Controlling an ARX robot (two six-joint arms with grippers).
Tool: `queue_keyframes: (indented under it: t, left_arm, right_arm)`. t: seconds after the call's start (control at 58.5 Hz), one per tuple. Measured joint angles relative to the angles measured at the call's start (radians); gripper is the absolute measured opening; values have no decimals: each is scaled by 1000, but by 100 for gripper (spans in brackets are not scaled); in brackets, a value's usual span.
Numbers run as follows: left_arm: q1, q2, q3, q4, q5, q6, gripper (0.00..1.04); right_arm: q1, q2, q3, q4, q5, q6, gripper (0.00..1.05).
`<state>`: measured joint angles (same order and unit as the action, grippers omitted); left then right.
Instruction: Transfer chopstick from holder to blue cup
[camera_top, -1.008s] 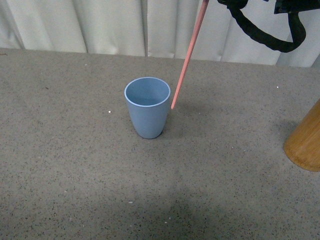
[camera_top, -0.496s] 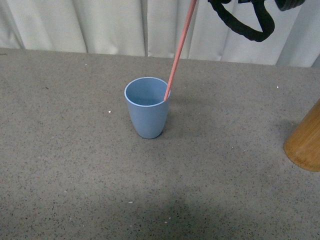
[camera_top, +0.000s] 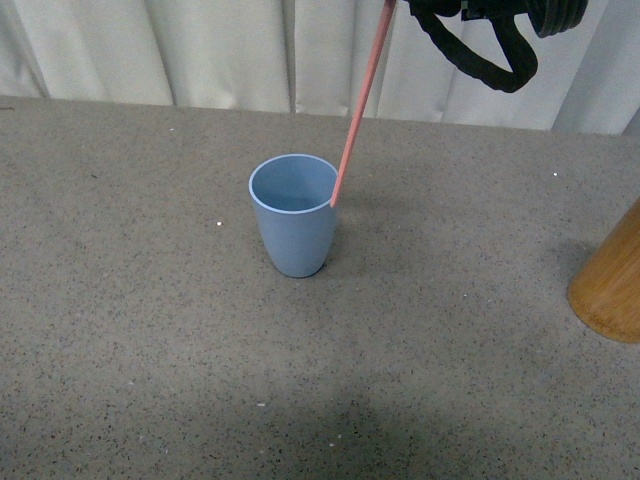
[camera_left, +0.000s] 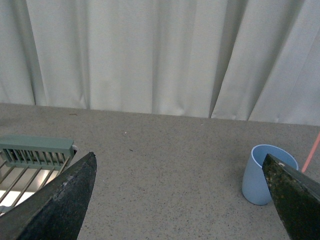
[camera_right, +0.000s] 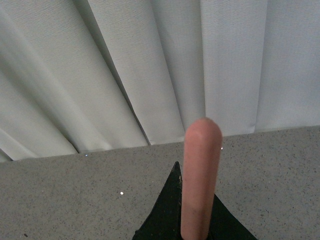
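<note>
Pink chopstick (camera_top: 358, 102) clamped in right gripper (camera_right: 197, 220), tip at blue cup (camera_top: 294, 214) rim; left gripper (camera_left: 180, 200) wide open.

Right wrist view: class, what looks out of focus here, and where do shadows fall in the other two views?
Right wrist view: the chopstick end looms soft-edged. Front view: a faint shadow lies beside the blue cup. Left wrist view: even light, with only a soft shadow by the cup.

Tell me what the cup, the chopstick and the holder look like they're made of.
Cup: likely matte plastic; even light blue, no shine.
Chopstick: smooth, uniform salmon pink; plastic or painted wood, can't tell which.
Holder: looks like wood or bamboo; orange-brown with faint lengthwise grain, soft sheen.
</note>
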<state>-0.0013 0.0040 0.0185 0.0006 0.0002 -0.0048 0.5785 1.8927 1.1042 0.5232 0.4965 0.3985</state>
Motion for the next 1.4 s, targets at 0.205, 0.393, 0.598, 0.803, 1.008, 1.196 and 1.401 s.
queue_keyframes:
  t: [0.205, 0.393, 0.598, 0.803, 1.008, 1.196, 1.401]
  left_arm:
    - [0, 0, 0, 0, 0, 0, 98]
    - [0, 0, 0, 0, 0, 0, 98]
    - [0, 0, 0, 0, 0, 0, 98]
    - [0, 0, 0, 0, 0, 0, 98]
    - [0, 0, 0, 0, 0, 0, 98]
    - [0, 0, 0, 0, 0, 0, 98]
    - [0, 0, 0, 0, 0, 0, 98]
  right_arm:
    - [3, 2, 12, -9, 0, 0, 1]
    - [9, 8, 36, -18, 3, 0, 1]
    - [13, 29, 62, -31, 13, -2, 1]
    - [20, 57, 84, -39, 23, -2, 1]
    - [26, 73, 98, -40, 31, -3, 1]
    - [27, 77, 98, -42, 41, -2, 1]
    - [28, 80, 98, -51, 26, 0, 16]
